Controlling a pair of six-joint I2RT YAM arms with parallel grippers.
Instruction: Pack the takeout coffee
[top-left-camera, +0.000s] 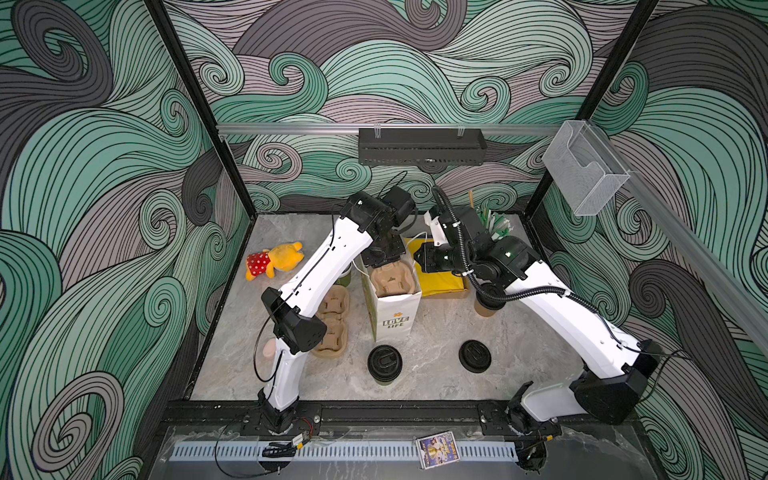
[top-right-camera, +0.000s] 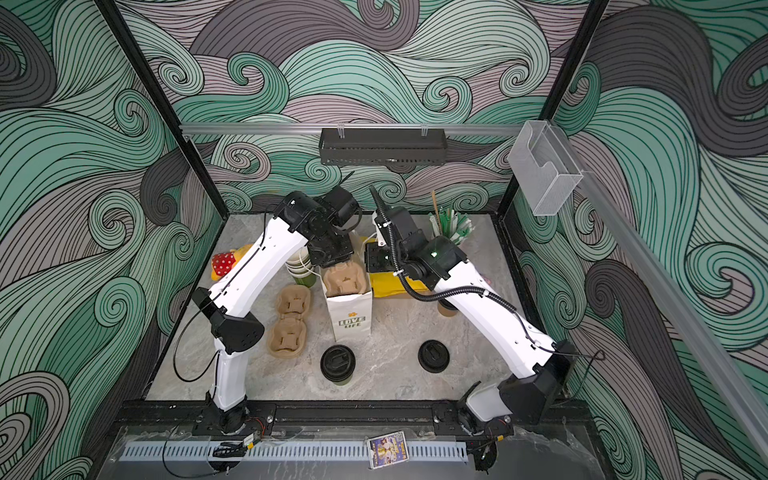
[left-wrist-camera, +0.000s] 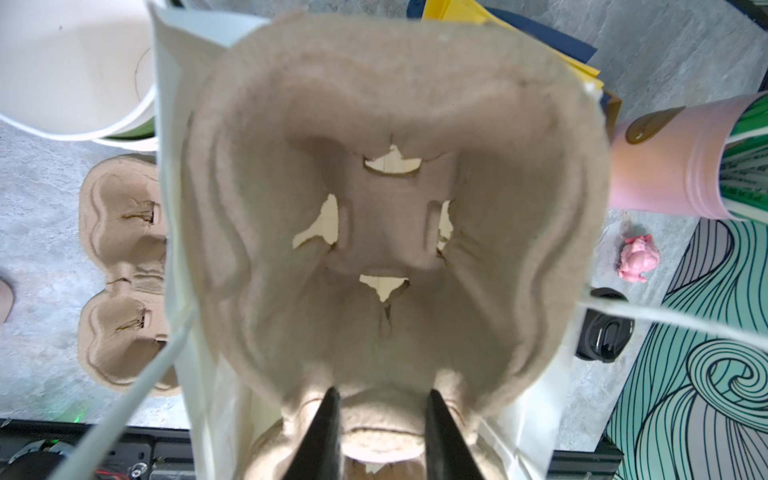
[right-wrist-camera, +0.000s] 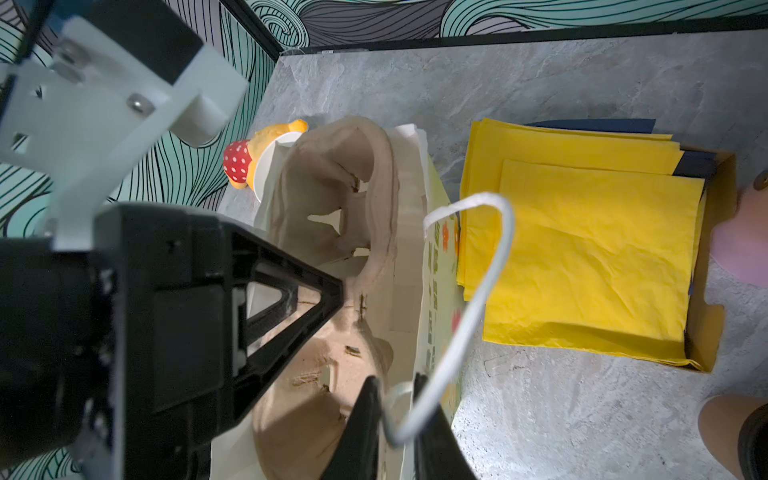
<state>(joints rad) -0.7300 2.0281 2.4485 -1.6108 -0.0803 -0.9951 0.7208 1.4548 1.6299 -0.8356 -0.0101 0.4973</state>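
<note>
**Surface and room.** The bench is a grey marble-pattern slab edged by black frame rails. The walls on three sides carry a green-and-grey swirl print. A black tray hangs on the rail high behind the bag. A clear holder is mounted up and to the right of the bag.

**Inventory, located from the bag.**
- One white paper bag, upright at mid-bench and open at the top.
- Two pulp carriers: the inner carrier sits in the bag mouth, and the spare carrier lies flat just left of the bag.
- Two takeout coffees, both outside the bag. The near lidded cup stands just in front of the bag. The tan lidded cup stands to the right of the bag, under the right arm.
- One loose black lid, front-right of the bag.
- One stack of lidless cups, rear-left of the bag.
- One box of yellow napkins, touching the right side of the bag.
- One plush toy, well to the left of the bag.

**Grippers.**
- The left gripper is above the bag, its jaws closed on the middle ridge of the inner carrier.
- The right gripper is at the right rim of the bag. Its jaws are slightly parted, and the white handle loop passes between them.
</note>
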